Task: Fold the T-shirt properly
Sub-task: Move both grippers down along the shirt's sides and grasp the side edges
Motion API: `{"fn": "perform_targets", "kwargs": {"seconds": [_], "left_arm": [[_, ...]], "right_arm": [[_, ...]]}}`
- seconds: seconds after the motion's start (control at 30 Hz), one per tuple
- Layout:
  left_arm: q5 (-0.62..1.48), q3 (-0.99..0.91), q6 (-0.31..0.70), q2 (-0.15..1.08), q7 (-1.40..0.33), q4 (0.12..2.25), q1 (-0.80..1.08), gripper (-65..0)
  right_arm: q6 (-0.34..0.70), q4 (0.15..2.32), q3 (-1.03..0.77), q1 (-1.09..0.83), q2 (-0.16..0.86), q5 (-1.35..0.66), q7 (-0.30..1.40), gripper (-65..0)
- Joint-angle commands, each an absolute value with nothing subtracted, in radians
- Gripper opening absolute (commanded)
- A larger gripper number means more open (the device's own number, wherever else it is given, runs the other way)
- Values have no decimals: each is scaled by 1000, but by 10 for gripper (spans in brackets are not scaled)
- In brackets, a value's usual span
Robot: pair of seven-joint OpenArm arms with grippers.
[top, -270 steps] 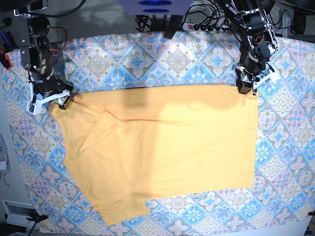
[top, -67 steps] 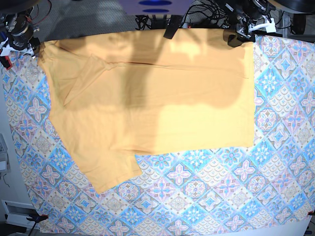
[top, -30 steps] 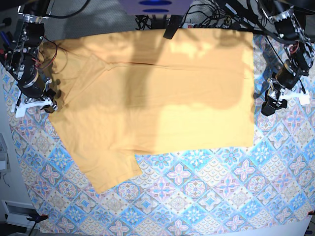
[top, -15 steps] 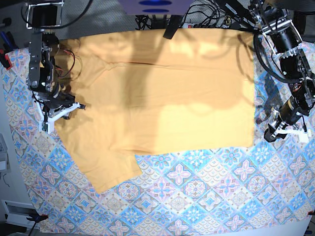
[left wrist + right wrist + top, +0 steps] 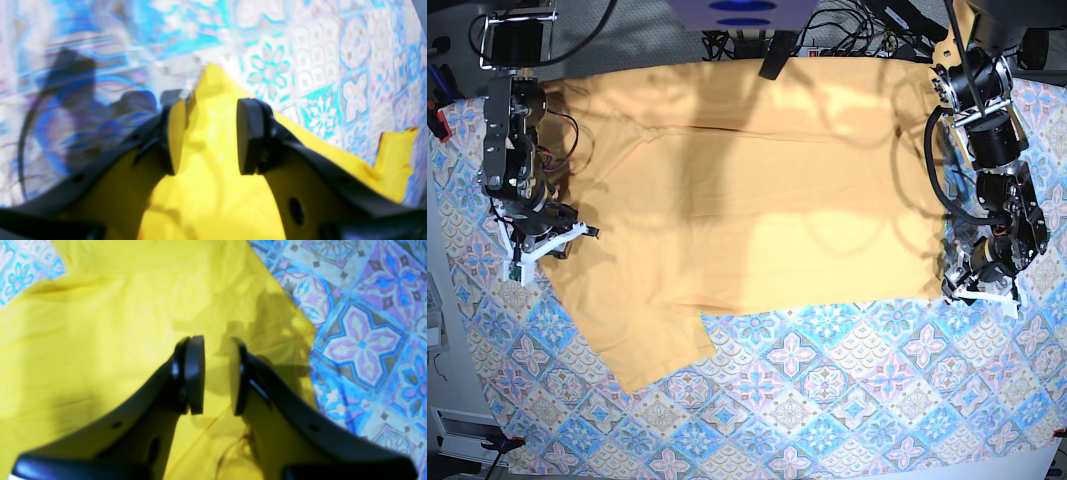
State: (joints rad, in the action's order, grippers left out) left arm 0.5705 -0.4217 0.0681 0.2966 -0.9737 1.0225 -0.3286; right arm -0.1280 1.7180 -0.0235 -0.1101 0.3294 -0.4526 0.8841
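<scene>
both arms are dropping from the top edge to the t-shirt [image 5: 747, 190], which is lying spread across the upper table [image 5: 847, 400]. left gripper [image 5: 206, 133] jaws are parted, straddling its lower-right corner, gripping nothing; right gripper [image 5: 217, 373] jaws are hovering narrowly apart at its left edge, ready for the next fold.

We see bare tablecloth [image 5: 847, 400] open toward six o'clock; at twelve, cables [image 5: 847, 45] crowd the T-shirt's [image 5: 747, 200] far edge.

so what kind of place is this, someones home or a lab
Most likely a robotics lab or test bench, not a home. Two robot arms work over a T-shirt on a patterned tablecloth, and a power strip with tangled cables sits at the table's far edge.
</scene>
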Motion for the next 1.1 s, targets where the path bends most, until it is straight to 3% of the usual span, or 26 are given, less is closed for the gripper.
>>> {"fn": "perform_targets", "kwargs": {"seconds": [0.0, 0.53, 1.07], "left_arm": [[556, -427, 67, 321, -957, 1020, -354, -395], [469, -426, 73, 286, -774, 839, -361, -393], [479, -306, 71, 228, -757, 839, -360, -397]], "right_arm": [[-125, 1730, -30, -99, 340, -453, 866, -522], [-125, 1728, -30, -105, 340, -453, 866, -522], [-125, 1733, -30, -107, 338, -455, 866, -522]]}}
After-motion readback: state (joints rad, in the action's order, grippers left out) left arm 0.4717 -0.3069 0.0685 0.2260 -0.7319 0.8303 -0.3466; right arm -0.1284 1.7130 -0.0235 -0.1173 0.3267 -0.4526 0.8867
